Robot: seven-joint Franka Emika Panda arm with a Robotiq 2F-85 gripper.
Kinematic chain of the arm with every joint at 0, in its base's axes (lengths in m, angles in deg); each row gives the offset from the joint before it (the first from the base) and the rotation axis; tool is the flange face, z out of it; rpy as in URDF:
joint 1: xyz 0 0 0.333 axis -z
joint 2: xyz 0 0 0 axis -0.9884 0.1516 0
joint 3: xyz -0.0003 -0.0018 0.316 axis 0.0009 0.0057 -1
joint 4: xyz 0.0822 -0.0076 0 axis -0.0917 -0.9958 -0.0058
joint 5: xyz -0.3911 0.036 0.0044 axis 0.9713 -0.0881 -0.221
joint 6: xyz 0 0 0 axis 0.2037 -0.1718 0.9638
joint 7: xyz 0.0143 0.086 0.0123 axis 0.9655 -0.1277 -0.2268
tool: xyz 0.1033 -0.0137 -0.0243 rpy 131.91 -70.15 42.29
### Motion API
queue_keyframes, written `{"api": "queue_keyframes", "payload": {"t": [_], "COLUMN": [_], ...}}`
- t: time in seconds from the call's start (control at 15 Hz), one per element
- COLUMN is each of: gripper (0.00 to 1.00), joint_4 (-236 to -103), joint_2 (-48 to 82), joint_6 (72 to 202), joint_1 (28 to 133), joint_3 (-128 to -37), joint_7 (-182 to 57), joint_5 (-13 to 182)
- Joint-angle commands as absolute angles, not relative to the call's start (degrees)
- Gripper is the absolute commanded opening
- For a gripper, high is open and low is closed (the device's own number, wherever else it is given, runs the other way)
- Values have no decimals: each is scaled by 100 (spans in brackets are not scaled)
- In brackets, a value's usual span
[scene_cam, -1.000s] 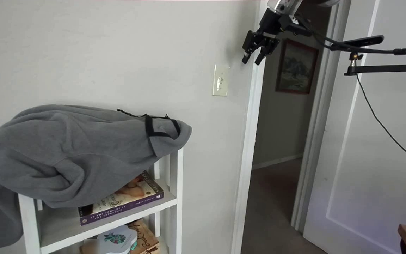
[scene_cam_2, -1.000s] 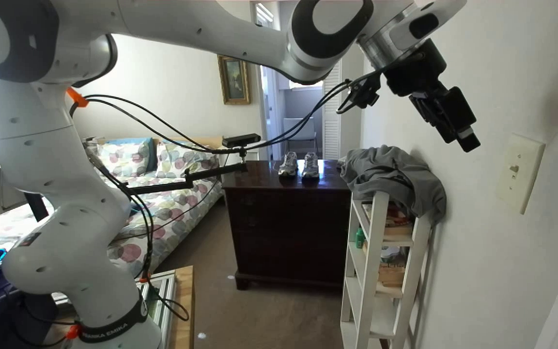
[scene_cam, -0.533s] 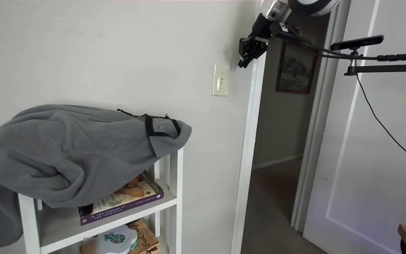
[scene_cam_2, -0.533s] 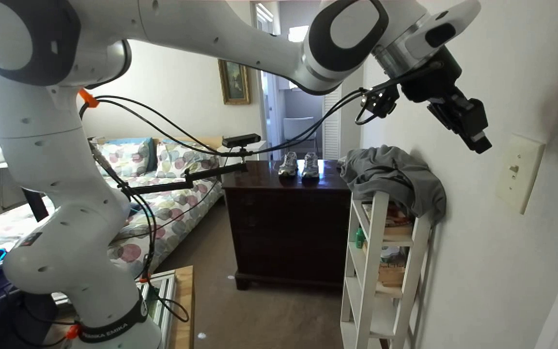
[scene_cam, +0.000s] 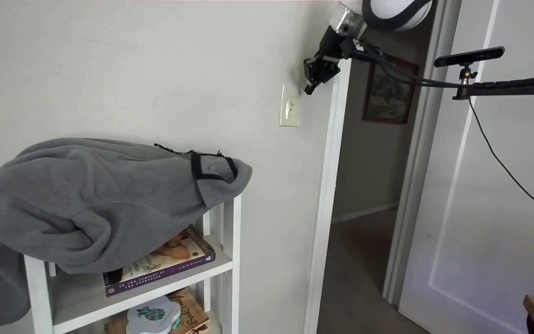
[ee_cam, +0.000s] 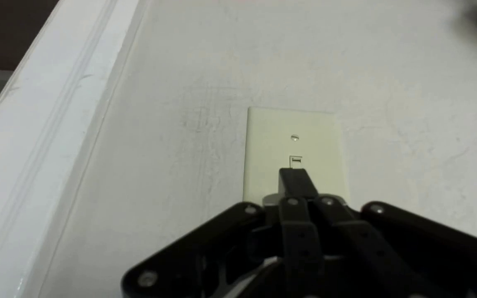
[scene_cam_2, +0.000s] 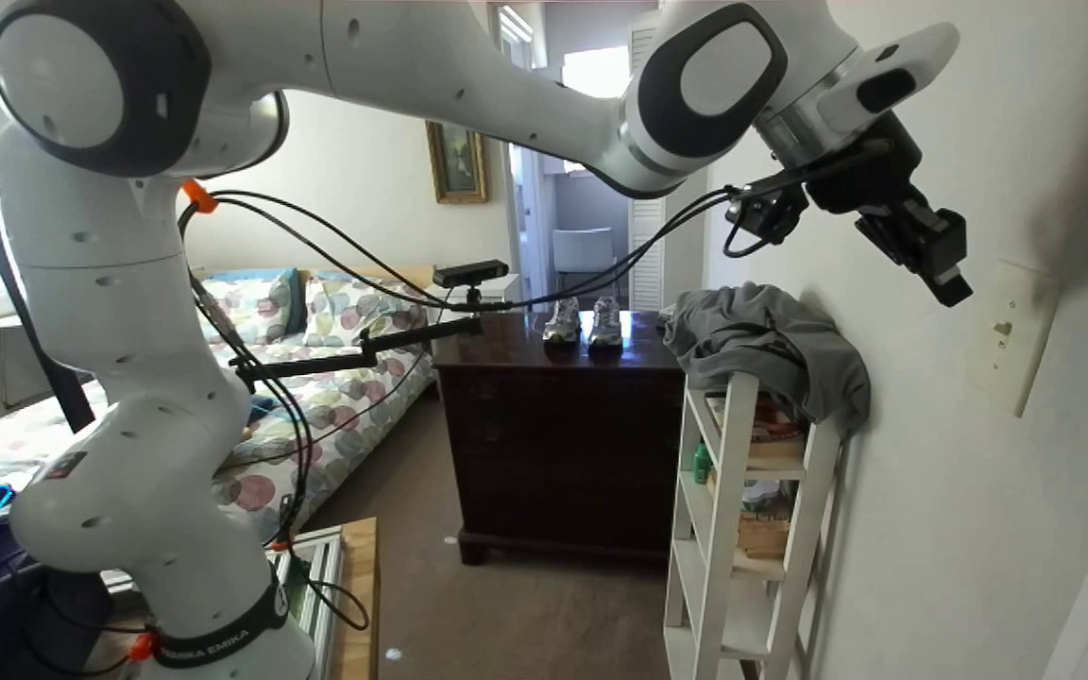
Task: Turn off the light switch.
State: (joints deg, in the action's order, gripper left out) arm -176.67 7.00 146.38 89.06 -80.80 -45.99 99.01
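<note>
The light switch is a cream-white plate on the wall, seen in both exterior views, as the switch plate (scene_cam: 289,110) beside the door frame and the same plate (scene_cam_2: 1026,368) at the right. Its small toggle (scene_cam_2: 1003,329) shows at the plate's centre. My gripper (scene_cam_2: 954,291) is shut with nothing between its fingers, pointing down toward the wall at the level of the plate's upper part. In the wrist view the closed fingertips (ee_cam: 298,182) overlap the plate's lower half and cover part of the toggle slot (ee_cam: 295,161). Whether they touch the plate I cannot tell.
A white door frame (scene_cam: 325,195) runs close beside the switch. Below it stands a white shelf (scene_cam_2: 738,453) with a grey fleece (scene_cam_2: 771,345) on top. An external camera (scene_cam_2: 470,274) on a bracket and the arm's cables (scene_cam_2: 591,269) hang nearby.
The gripper's fingers have come together from open to shut. The arm has moved lower and closer to the switch plate; the plate itself looks unchanged.
</note>
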Motion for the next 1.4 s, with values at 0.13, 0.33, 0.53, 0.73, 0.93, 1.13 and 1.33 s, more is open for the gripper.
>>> {"api": "queue_keyframes", "payload": {"t": [0.13,0.33,0.53,0.73,0.93,1.13,1.33], "gripper": [0,0,0,0,0,0,0], "joint_4": [-17197,-17057,-16944,-16845,-16780,-16721,-16705], "joint_2": [1111,1266,1397,1500,1561,1619,1662], "joint_6": [14696,14670,14660,14654,14662,14655,14648], "joint_1": [8749,8708,8669,8643,8625,8621,8621], "joint_3": [-7879,-7857,-7841,-7819,-7794,-7784,-7780], "joint_7": [-4594,-4648,-4680,-4688,-4699,-4720,-4739], "joint_5": [9930,9887,9845,9820,9811,9777,9757]}}
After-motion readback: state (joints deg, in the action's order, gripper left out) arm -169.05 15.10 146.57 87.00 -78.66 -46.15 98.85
